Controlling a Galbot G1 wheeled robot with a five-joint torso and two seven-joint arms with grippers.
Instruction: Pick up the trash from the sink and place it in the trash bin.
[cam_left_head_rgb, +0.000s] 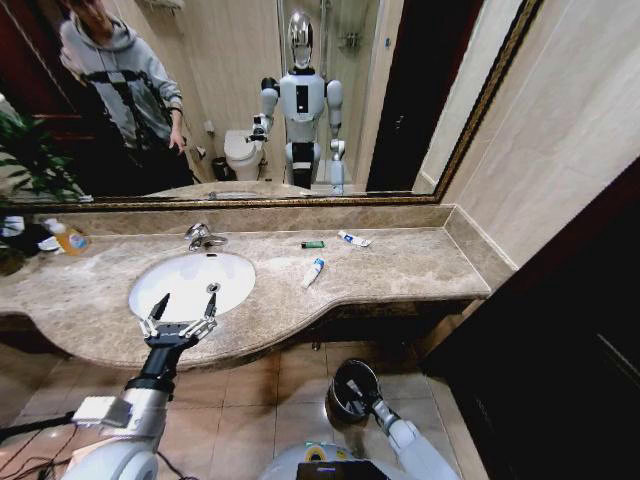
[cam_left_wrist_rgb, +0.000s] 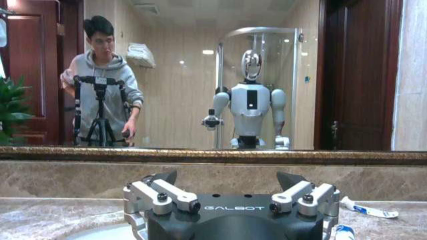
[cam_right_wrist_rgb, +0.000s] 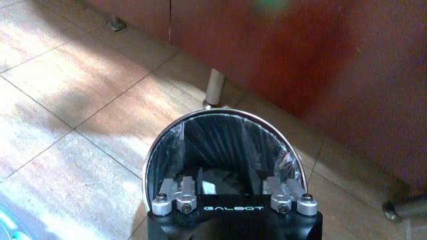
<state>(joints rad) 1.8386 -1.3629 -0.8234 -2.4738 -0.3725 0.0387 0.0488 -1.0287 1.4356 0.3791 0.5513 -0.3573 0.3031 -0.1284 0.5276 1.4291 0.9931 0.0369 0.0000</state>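
Note:
The white oval sink (cam_left_head_rgb: 176, 292) sits in the beige marble counter, with a chrome tap (cam_left_head_rgb: 203, 237) behind it. My left gripper (cam_left_head_rgb: 180, 320) (cam_left_wrist_rgb: 227, 180) hovers open over the sink's front rim, holding nothing. The trash lies on the counter to the right of the basin: a white tube with a blue end (cam_left_head_rgb: 314, 271) (cam_left_wrist_rgb: 343, 232), a second tube (cam_left_head_rgb: 353, 238) (cam_left_wrist_rgb: 368, 209) near the back wall, and a small green packet (cam_left_head_rgb: 313, 244). On the floor stands the dark trash bin (cam_left_head_rgb: 338, 408) (cam_right_wrist_rgb: 220, 114). My right gripper (cam_left_head_rgb: 356, 390) (cam_right_wrist_rgb: 230, 187) is open at its mouth. A white scrap (cam_right_wrist_rgb: 208, 187) lies inside.
An orange-yellow pump bottle (cam_left_head_rgb: 68, 239) stands at the counter's far left beside a plant (cam_left_head_rgb: 25, 160). A wide mirror (cam_left_head_rgb: 300, 60) runs behind the counter. A dark wooden door (cam_left_head_rgb: 580, 330) fills the right side. A cabinet leg (cam_right_wrist_rgb: 215, 87) stands just beyond the bin on the tiled floor.

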